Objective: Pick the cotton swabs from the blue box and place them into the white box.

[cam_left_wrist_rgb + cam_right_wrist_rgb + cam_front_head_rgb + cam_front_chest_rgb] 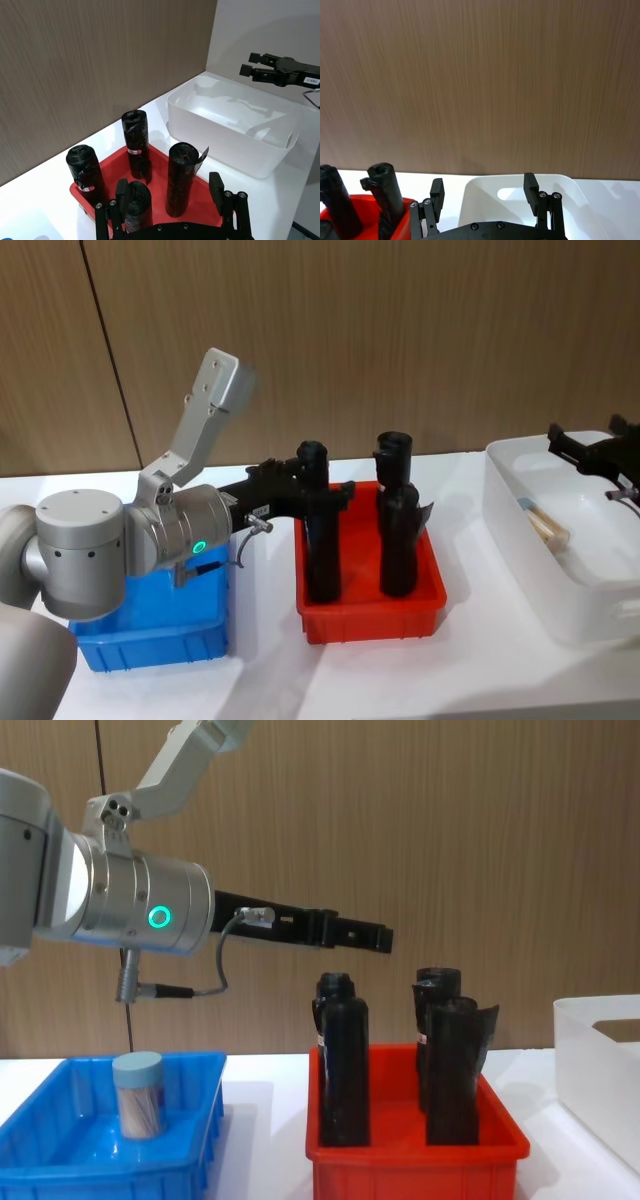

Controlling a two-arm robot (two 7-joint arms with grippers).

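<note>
**Hands.** The left hand has its fingers apart with nothing between them. It is extended above the red bin, over the four upright rolls of black plastic bags. The left arm behind it spans the blue box. The right hand also has its fingers apart and is empty. It hangs above the white box at that box's 1 o'clock corner, higher than the rim.

**Layout, head view.** On the counter, the blue box sits at 8 o'clock, the red bin at 6 o'clock and the white box at 3 o'clock. A strip of bare counter separates each bin from the next.

**Cotton swabs.** The first jar stands upright on the floor of the blue box with its pale blue lid on top, below the left arm. The second jar lies on its side inside the white box, near the wall at that box's 9 o'clock side, the one facing the red bin.
</note>
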